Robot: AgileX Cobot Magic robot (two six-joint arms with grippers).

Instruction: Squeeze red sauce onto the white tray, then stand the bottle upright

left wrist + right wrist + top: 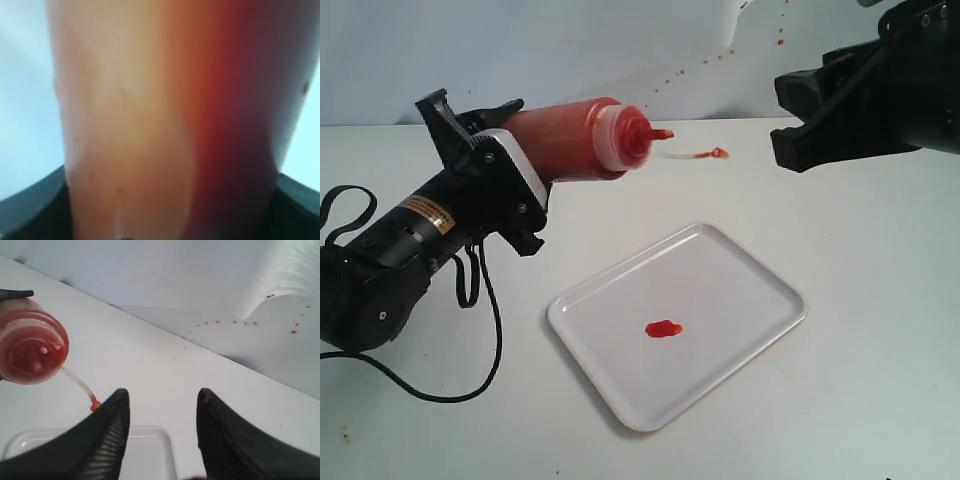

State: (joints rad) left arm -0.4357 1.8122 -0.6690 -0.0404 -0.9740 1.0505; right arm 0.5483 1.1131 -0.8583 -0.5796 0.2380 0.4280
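Your left gripper [505, 140] is clamped on the bottle [570, 138], held nearly level in the air with its nozzle pointing right, to the far left of the white tray [750, 270]; the red sauce [663, 328] lies as a small blob near the tray's middle; your right gripper [787, 120] hangs at the far right, fingers spread apart.

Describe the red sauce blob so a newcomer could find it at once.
Start at the white tray lying flat on the table. Near its middle sits the red sauce, a small glossy oval blob, the only colour on that tray.
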